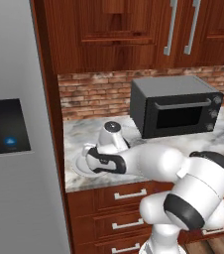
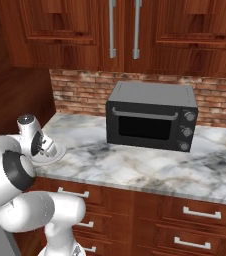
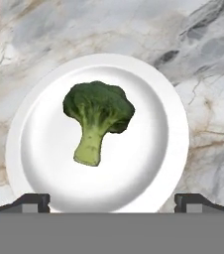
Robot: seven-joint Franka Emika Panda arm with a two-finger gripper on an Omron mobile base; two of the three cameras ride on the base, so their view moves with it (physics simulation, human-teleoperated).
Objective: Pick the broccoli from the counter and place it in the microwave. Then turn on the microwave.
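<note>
While the arm reaches over the counter (image 1: 79, 183) in the left base view, the right base view shows its hand above a white plate (image 2: 57, 152). Seen from the hand, the gripper (image 3: 112, 201) stands wide apart, empty, over the broccoli (image 3: 98, 121) lying ungrasped on the plate; pickup, placing and switching on all remain.

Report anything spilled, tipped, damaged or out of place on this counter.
Nothing stands out. The broccoli lies whole on its side on a white plate, which sits flat on the marbled counter near its left end. The dark toaster oven stands square, door shut. The open gripper hovers above the plate.
</note>
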